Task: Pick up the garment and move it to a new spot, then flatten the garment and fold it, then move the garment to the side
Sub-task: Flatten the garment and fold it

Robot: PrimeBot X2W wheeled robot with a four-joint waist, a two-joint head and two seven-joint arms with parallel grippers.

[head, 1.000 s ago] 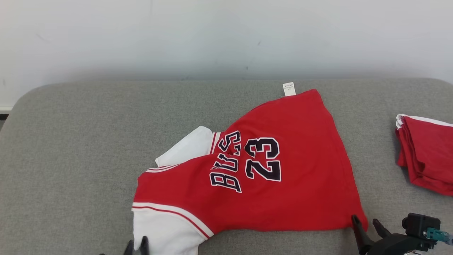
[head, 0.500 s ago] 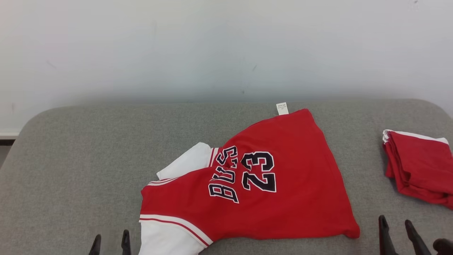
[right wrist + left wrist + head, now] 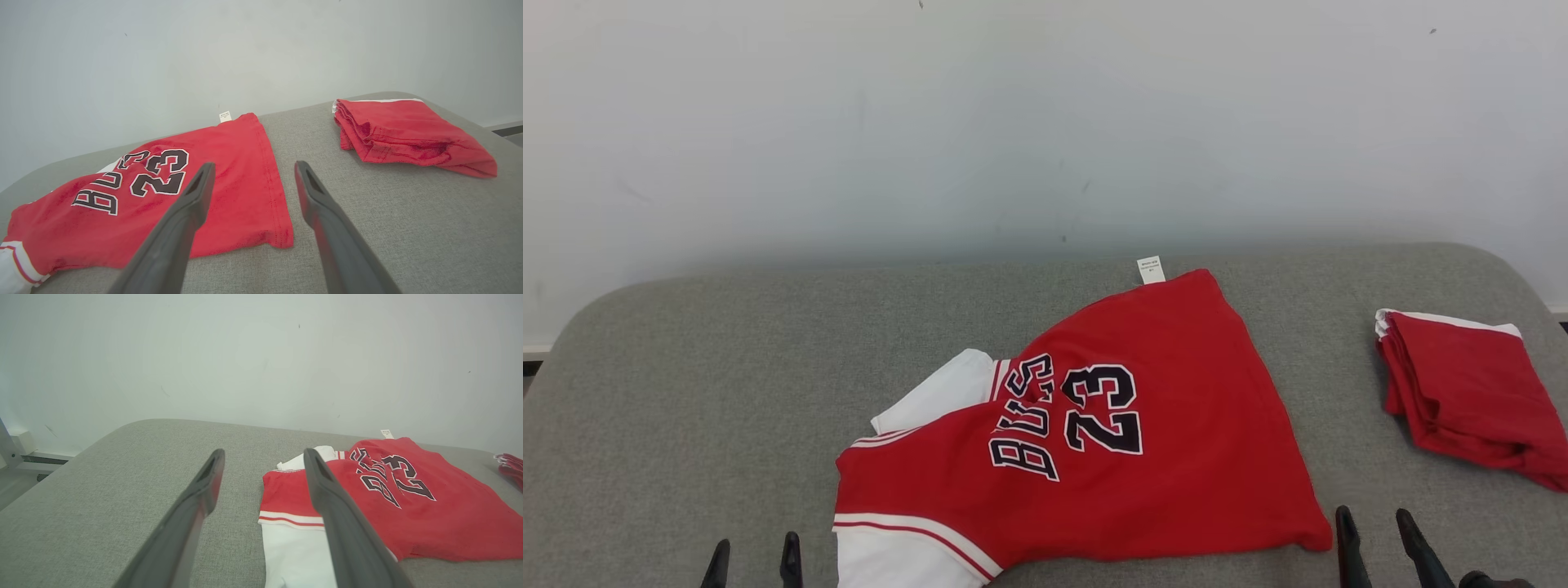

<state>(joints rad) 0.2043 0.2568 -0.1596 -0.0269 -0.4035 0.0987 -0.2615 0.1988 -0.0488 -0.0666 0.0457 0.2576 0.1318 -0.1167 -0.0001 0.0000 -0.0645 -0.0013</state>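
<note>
Left gripper (image 3: 756,542) and right gripper (image 3: 1372,514) stand released and empty beside the garment (image 3: 1176,474). Flattening appears in hand; next, regrasp its near corners.

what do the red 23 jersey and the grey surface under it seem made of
Red jersey: likely soft matte knit fabric, perhaps cotton; it lies limp with a stitched hem. Grey surface: seems padded, covered in coarse heathered woven cloth, with rounded corners.

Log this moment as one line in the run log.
jersey: lying rumpled, not folded | left tool: open, empty | right tool: open, empty | folded red garment: right of jersey
</note>
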